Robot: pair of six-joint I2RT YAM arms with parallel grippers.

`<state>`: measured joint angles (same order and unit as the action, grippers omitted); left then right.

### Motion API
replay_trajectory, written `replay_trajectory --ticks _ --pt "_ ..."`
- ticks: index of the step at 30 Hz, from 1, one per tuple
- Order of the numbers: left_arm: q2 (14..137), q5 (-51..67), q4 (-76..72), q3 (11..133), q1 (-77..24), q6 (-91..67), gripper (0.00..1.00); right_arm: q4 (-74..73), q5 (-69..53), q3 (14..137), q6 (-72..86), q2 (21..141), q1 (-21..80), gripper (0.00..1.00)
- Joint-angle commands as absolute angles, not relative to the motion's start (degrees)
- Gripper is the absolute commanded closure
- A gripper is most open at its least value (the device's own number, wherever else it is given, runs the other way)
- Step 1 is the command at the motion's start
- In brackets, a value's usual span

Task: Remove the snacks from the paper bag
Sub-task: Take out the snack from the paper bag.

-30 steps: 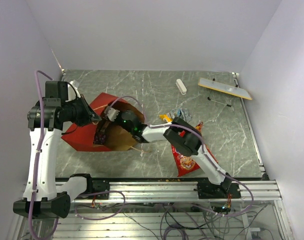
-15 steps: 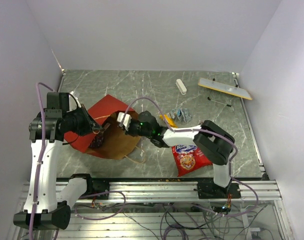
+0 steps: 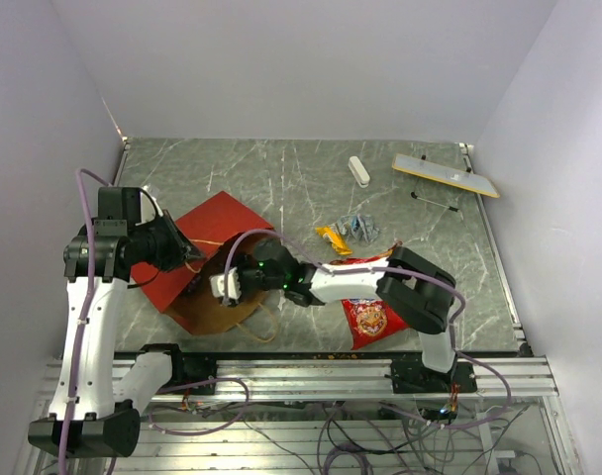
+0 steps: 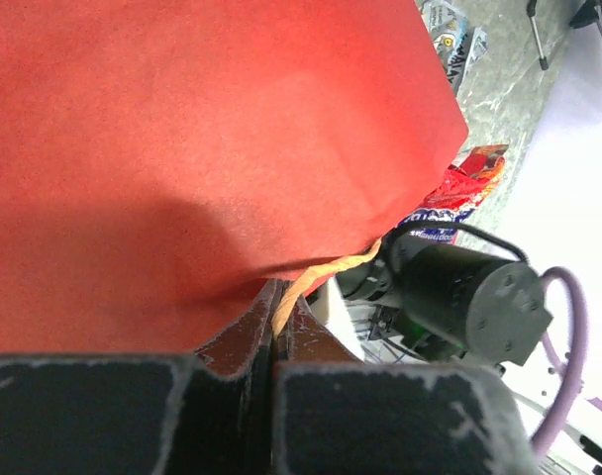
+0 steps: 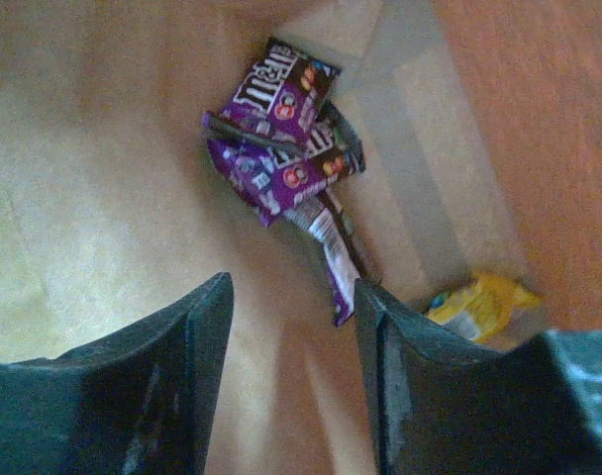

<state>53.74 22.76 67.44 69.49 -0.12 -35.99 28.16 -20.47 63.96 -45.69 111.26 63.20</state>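
Though partly done, with chip bag (image 3: 368, 319) and candy bars (image 3: 347, 233) out on the bench (image 3: 281, 168) at 3 o'clock from the paper bag (image 3: 217, 223), not finished: purple candy bars (image 5: 281, 119) and a yellow one (image 5: 479, 307) left inside, under wide right jaws, with left jaws pinching a handle (image 4: 321, 275).

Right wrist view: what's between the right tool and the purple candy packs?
Only the bare brown inside of the paper bag. The right tool is open, and the purple candy packs lie just beyond its fingertips, as the right wrist view shows.
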Motion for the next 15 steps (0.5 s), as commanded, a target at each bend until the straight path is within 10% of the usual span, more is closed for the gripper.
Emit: replay_trajectory --ticks 1,15 --pt "54.74 24.78 65.92 71.51 -0.27 -34.5 0.93 29.05 -16.04 68.26 -56.09 115.42 64.82 0.46" --pt "58.23 25.44 72.68 78.31 -0.27 -25.72 0.93 24.19 -6.63 84.17 -65.71 131.29 64.93 0.42"
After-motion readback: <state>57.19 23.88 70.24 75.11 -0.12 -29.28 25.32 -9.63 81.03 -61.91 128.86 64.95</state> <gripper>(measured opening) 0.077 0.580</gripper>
